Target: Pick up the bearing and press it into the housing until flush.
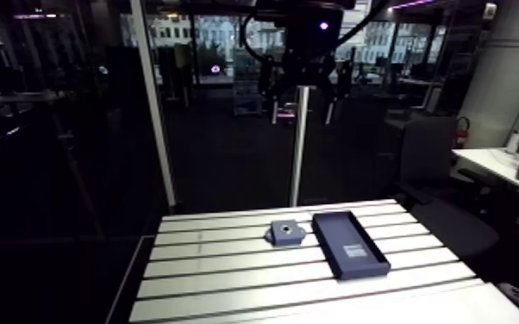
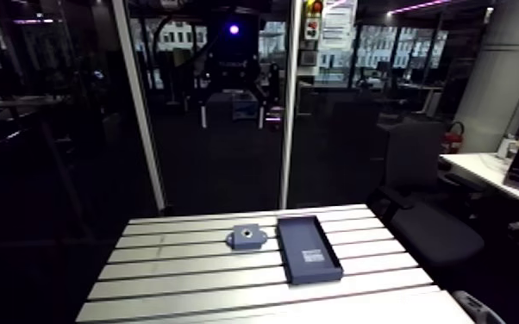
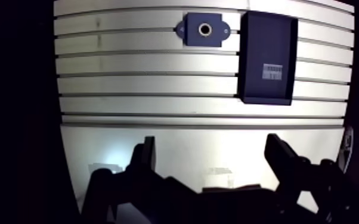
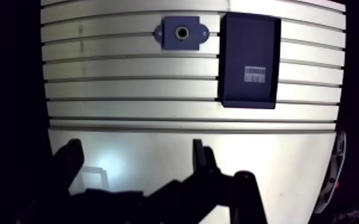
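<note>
One housing point(image 3: 204, 30) and one dark tray point(image 3: 268, 36) bearing one label point(image 3: 272, 72) lie on one slotted table point(image 3: 128, 83).

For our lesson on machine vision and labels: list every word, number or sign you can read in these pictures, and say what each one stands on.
No text can be read.
White label inside the dark tray: barcode-like stripes, too small and blurred to read.
Housing: no marking visible.
</note>
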You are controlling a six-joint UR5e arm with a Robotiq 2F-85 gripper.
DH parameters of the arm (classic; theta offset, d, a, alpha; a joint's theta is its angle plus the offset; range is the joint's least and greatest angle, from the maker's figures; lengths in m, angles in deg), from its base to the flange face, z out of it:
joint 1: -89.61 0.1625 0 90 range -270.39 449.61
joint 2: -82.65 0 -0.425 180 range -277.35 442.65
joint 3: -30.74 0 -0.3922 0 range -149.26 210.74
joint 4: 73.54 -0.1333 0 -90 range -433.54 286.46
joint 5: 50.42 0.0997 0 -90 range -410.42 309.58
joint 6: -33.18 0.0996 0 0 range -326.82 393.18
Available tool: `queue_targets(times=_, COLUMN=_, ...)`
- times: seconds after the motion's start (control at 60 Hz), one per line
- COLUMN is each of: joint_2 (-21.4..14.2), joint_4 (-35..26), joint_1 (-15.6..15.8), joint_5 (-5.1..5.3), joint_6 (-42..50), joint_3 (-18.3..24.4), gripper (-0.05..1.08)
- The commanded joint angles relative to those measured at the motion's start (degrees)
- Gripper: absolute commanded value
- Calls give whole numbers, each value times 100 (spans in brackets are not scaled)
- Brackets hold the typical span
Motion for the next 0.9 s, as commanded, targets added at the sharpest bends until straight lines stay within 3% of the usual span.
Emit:
queue_targets(times=0.017, joint_2=35, joint_4=-21, joint_1=-3, joint_5=-31, joint_6=12, joint_3=35, gripper=1)
queue_targets(times=0.9, joint_2=71, joint_4=5, joint_1=13, joint_5=3, joint_6=11, joint_3=9, gripper=1)
